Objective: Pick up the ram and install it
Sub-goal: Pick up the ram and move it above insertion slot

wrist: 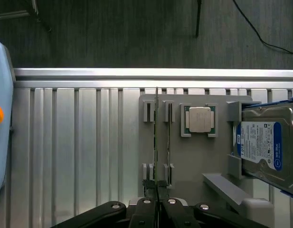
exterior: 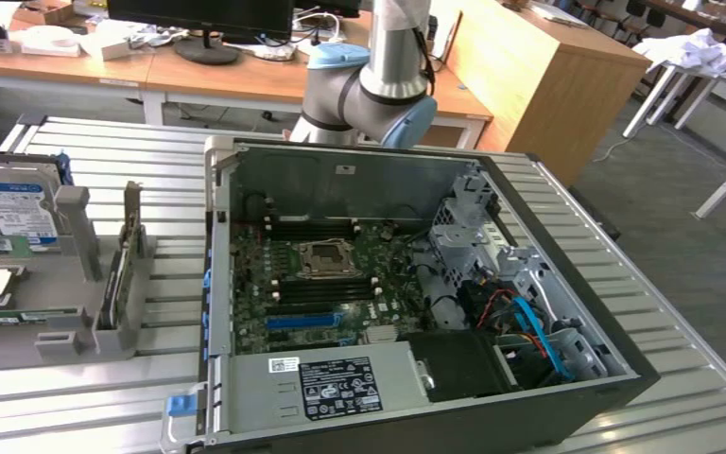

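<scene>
The open black computer case on the ribbed aluminium table cuts off our grey robot arm's base. At nine o'clock from the case sits a grey plastic tray with a blue-labelled hard drive and a square silver processor. The thin green ram stick, barely visible edge-on, hangs above the tray. It is in line with our black gripper, clenched on the stick.

Bright, even light falls from above. The ribbed metal desk glares pale, strongest along its edge in the wrist view. On the desk, the open computer case is shadowed inside. Beyond the desk, the floor is dark.
</scene>
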### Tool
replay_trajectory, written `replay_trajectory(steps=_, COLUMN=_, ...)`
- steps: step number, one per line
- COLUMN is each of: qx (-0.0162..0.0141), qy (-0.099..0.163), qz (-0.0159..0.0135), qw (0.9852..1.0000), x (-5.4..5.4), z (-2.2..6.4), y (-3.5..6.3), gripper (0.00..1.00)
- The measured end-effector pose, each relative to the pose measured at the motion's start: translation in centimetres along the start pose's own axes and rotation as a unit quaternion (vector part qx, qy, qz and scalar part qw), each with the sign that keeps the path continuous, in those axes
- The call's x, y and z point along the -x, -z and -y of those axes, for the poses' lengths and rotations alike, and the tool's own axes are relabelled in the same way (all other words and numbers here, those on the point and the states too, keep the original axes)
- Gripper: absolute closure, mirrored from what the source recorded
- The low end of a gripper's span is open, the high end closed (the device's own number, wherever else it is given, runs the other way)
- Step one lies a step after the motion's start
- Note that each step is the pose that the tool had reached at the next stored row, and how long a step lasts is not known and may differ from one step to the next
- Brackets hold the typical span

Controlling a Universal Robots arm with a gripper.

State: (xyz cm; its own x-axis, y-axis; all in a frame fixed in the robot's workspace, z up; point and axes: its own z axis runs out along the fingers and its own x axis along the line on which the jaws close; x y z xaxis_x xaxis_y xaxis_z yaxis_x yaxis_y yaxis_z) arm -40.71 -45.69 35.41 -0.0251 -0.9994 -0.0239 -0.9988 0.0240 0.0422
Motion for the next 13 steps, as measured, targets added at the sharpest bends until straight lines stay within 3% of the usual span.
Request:
replay_trajectory(steps=10, qx=0.0001, qy=0.000, qz=0.0000, qw=1.0000, x=0.1, z=-0.11, y=2.58, gripper=0.88)
replay_trajectory(steps=13, qx=0.0000, qy=0.000, qz=0.0001, qw=1.0000, x=0.1, z=-0.11, y=2.70, gripper=0.88)
